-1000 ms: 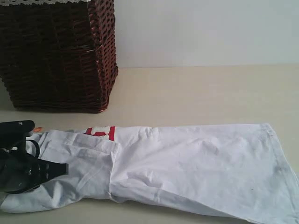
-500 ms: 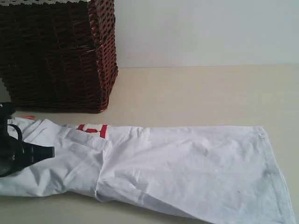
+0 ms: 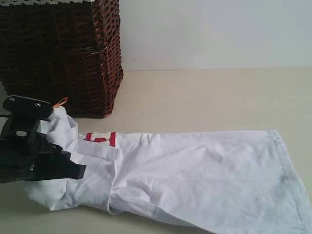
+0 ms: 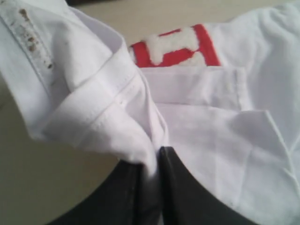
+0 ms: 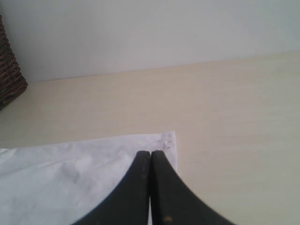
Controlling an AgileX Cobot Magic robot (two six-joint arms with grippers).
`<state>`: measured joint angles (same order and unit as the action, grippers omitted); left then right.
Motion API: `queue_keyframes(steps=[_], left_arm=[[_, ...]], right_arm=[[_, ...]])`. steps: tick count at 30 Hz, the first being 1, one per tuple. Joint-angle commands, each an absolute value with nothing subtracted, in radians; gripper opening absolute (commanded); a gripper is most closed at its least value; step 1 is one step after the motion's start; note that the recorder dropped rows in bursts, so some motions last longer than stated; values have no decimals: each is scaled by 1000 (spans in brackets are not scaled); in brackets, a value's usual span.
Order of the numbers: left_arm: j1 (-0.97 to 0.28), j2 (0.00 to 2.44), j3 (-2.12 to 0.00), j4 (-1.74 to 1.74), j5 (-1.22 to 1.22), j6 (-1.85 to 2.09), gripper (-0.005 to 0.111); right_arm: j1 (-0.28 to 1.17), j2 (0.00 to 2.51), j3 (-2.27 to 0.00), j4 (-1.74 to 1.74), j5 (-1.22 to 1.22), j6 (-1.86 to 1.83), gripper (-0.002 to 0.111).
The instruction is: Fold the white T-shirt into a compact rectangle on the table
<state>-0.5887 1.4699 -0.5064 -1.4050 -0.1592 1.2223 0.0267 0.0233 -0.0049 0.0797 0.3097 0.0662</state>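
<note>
The white T-shirt (image 3: pixel 195 170) lies as a long folded strip across the table (image 3: pixel 209 97), hem end to the right. Its collar end is raised at the left, with the orange neck tag (image 3: pixel 60 102) sticking up and the red-outlined letters (image 3: pixel 101 138) showing beside it. My left gripper (image 4: pixel 158 151) is shut on a bunched fold of that raised fabric; the letters (image 4: pixel 173 44) lie just beyond the fold. My right gripper (image 5: pixel 150 153) is shut with nothing in it, over the shirt's hem corner (image 5: pixel 93 173). It is out of the exterior view.
A dark brown wicker basket (image 3: pixel 58 53) stands at the back left, close behind the raised collar end. A pale wall runs along the table's far edge. Bare table surface (image 5: pixel 234 117) stretches behind the shirt and to its right.
My left gripper pulled the collar end leftward, then rose and came back right, lifting the fabric so the orange tag now stands up near the basket. The shirt slid slightly with it.
</note>
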Motion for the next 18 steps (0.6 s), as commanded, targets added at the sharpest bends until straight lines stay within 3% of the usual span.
queue_keyframes(steps=[1,8,18], left_arm=[[-665,1462,-590,-1363,-137,1226,0],[-747,1477,-737,-1363,-137,1226,0],[-750,1579,-744,-1376,-162,1092,0]], right_arm=[[23,26,0,73,304,64,0],[23,26,0,73,304,64,0],[23,26,0,73,304,64,0]])
